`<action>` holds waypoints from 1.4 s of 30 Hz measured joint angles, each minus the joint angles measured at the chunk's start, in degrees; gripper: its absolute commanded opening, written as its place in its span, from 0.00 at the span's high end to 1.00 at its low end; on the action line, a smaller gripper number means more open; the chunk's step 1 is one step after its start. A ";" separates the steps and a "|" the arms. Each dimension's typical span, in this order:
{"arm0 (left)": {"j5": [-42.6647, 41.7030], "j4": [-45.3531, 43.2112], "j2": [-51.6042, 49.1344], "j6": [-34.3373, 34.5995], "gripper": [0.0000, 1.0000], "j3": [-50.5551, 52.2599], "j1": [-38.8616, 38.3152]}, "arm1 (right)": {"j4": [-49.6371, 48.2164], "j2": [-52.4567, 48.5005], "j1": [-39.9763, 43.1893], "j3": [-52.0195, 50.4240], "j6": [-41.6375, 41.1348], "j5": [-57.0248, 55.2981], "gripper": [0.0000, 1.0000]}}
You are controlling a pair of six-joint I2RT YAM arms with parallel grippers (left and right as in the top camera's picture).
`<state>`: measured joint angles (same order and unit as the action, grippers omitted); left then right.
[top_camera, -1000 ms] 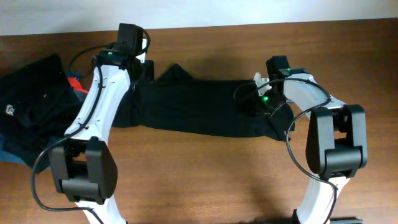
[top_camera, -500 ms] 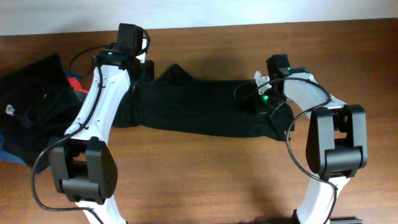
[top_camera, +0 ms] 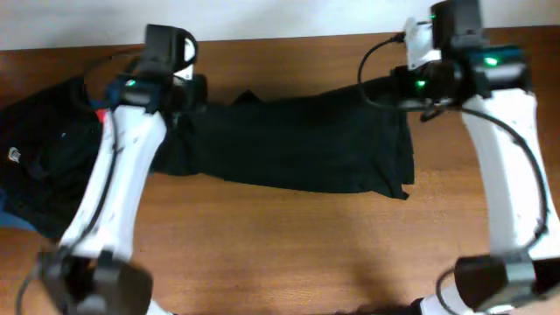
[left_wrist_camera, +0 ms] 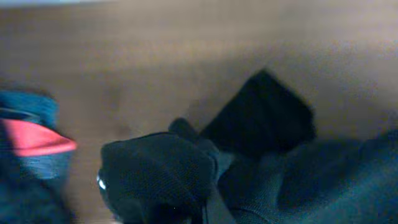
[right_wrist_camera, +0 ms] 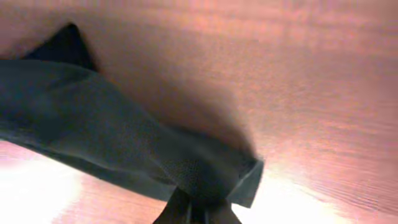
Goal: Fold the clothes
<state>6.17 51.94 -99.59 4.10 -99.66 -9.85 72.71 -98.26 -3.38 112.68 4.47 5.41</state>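
A black shirt (top_camera: 289, 149) hangs stretched between my two grippers above the wooden table (top_camera: 289, 254). My left gripper (top_camera: 179, 92) is shut on its left end; in the left wrist view the bunched cloth (left_wrist_camera: 161, 174) fills the jaws. My right gripper (top_camera: 398, 87) is shut on its right end, and the right wrist view shows the cloth (right_wrist_camera: 124, 143) running out from the jaws. More black clothes (top_camera: 39, 157) with a small white logo lie in a pile at the far left.
Something red (top_camera: 103, 115) and something blue (top_camera: 10, 214) show within the pile at the left edge. The table's back edge meets a white wall (top_camera: 280, 17).
Both arms have risen sharply and lifted the shirt's top edge off the table. The right gripper moved up and right, the left gripper up and left, stretching the shirt wider.
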 measured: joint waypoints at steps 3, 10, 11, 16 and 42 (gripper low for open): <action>1.70 -0.59 6.21 -0.02 1.00 0.00 0.00 | 1.42 2.27 0.00 1.81 -0.04 -1.25 0.96; 6.91 -1.25 17.03 -0.20 1.00 -0.02 0.00 | 3.37 7.15 0.00 2.34 -0.44 -5.42 0.96; 7.37 -1.25 17.90 -0.20 1.00 -0.02 0.00 | 3.56 8.22 0.00 2.34 -0.63 -6.16 0.96; 8.28 -1.25 21.68 -0.20 1.00 -0.02 0.00 | 3.80 13.16 0.00 2.38 -1.29 -8.20 0.96; 6.01 7.87 33.51 0.11 1.00 0.00 0.00 | 9.70 23.91 0.00 2.64 -4.31 -9.31 0.96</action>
<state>12.19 59.81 -66.08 4.21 -99.66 -9.85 82.41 -74.35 -3.38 115.33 0.16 -3.90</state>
